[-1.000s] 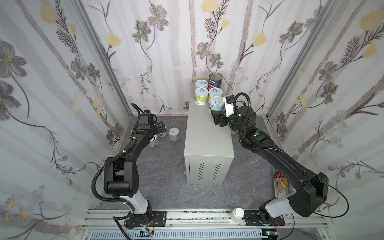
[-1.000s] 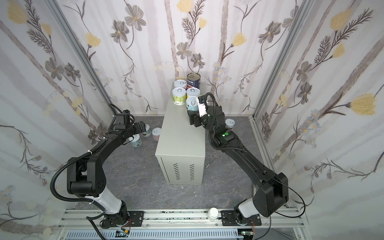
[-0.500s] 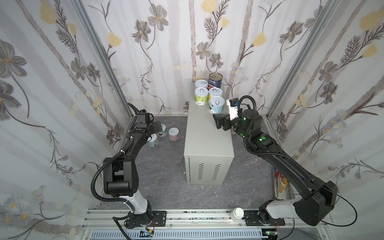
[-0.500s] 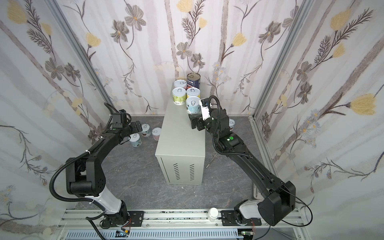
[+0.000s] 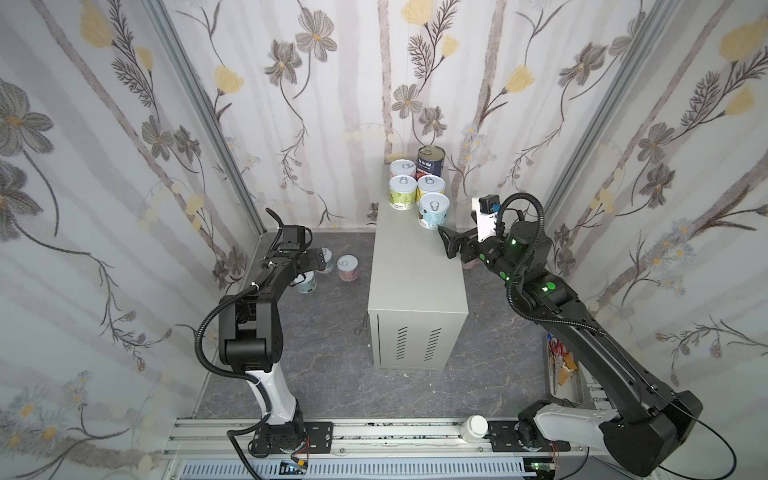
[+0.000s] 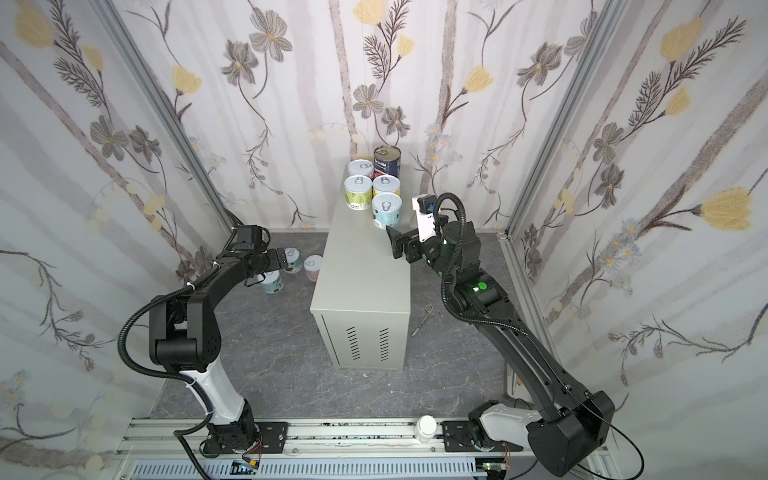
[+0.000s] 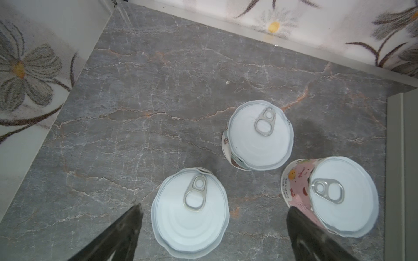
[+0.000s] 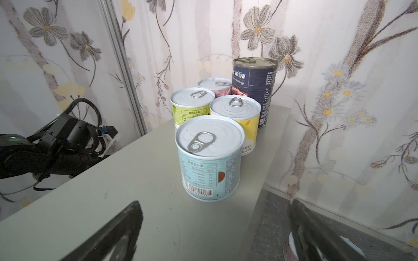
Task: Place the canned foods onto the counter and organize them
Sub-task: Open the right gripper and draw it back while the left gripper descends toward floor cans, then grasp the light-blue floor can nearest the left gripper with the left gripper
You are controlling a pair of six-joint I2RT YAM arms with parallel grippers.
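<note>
The counter, a tall grey box, carries several canned foods at its far end. They are the dark-blue tomato can, a pink can, a yellow-green can, a yellow can and a blue can. My right gripper is open and empty, just clear of the blue can at the counter's right edge. My left gripper hangs open over three floor cans. The nearest lid lies between its fingers, untouched.
On the floor left of the counter stand a pink can, a can and a blue one. Another can sits right of the counter. Scissors, a tool tray and a white bottle lie nearer the rail.
My right gripper has opened off the blue can and drawn back toward the counter's right edge. The blue can stays standing. The left gripper has come down a little.
</note>
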